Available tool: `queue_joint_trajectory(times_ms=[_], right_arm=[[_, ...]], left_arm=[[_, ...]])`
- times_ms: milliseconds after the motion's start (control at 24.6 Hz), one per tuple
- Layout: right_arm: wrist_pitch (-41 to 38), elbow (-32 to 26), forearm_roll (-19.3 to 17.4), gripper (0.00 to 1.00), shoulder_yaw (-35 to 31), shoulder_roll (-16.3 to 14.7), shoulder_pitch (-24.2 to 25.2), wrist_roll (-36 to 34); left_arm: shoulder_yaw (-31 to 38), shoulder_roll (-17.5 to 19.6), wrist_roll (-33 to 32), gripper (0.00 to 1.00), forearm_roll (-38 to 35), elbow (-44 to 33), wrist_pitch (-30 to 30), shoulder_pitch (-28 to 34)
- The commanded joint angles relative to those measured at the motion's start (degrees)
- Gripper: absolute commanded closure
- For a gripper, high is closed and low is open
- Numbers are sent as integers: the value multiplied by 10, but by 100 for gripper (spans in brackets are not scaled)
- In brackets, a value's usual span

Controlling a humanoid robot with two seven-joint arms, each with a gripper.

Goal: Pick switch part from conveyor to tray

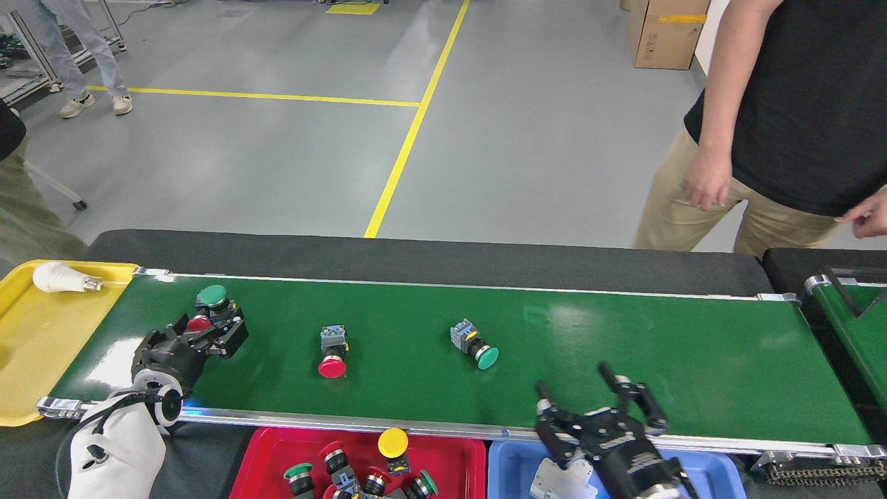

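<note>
The conveyor [624, 346] is a wide dark-green belt with silver rails. At its left end my left gripper [208, 327] is open around a red-capped switch part [199, 323], which lies against a green-capped one [212, 296]. Another red-capped switch part [332, 352] and a green-capped one [475, 344] lie mid-belt, untouched. My right gripper [589, 391] hangs open and empty over the belt's near rail, right of centre. The red tray [277, 450] below the near rail holds several switch parts.
A blue tray [506, 461] with white parts sits right of the red one. A yellow tray [41, 333] with a light bulb [59, 277] adjoins the belt's left end. A person [776, 104] stands behind the table's right end. A second green belt [856, 326] is at far right.
</note>
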Motion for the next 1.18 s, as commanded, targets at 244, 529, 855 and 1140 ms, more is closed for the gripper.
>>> queue_joint_trajectory(times_ms=[244,529,855,1140], right_arm=[[6,-9,4,0,-14,-9,11,-3],[18,-8,18,0,-14,-8,11,-3],[12,-8,17,0,-14,-8,13,-7],[12,-8,17,0,-14,-19,17,-22]], left_arm=[[6,19,56,36,6,61,154,-33],[1,20,56,93,35,58,140,-38],[4,10,56,97,39,6,120,-31],[1,-16,45,95,78,-322,0,150]])
